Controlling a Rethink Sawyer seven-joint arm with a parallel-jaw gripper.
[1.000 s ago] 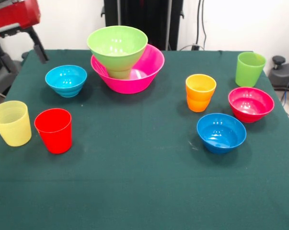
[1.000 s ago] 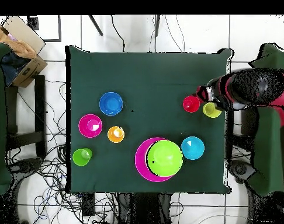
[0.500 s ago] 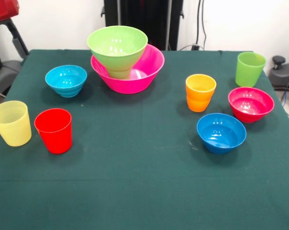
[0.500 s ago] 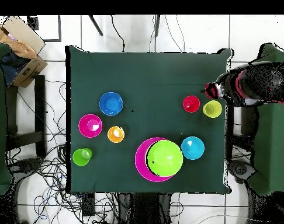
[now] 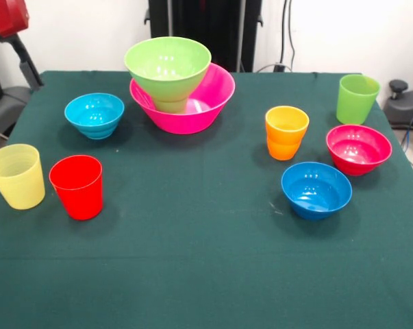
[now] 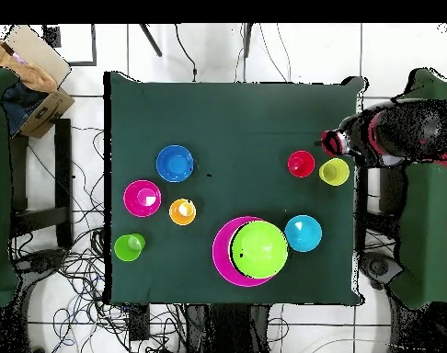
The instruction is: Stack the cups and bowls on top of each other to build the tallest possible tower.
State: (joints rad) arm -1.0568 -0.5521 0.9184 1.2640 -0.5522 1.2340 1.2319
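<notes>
Table (image 5: 206,274): covered with a dark green cloth; the nearest part carries nothing.
Red cup (image 5: 77,186): upright near the front left, just beside the yellow cup and apart from it.
Yellow cup (image 5: 16,176): upright at the left edge of the cloth.
Dark blue bowl (image 5: 316,189): right side, open side up, closest of the right-hand group.
Magenta bowl (image 5: 359,149): just behind and to the right of the dark blue bowl.
Orange cup (image 5: 286,132): upright, left of the magenta bowl, near the dark blue bowl.
Light blue bowl (image 5: 94,114): left side, behind the red cup, left of the tower.
Tall lime cup (image 5: 357,99): upright near the far right corner.
Tower (image 5: 180,89): far centre; a large pink bowl (image 5: 213,96) at the bottom, a small green cup (image 5: 170,105) standing in it, a lime green bowl (image 5: 168,65) perched on that cup. The red cup is not on it.
Arm (image 6: 402,133): red and black, off the table's edge beside the yellow cup and red cup in the overhead view.
Gripper (image 6: 336,142): near the yellow cup, touching nothing; whether its jaws are apart or together cannot be told.
</notes>
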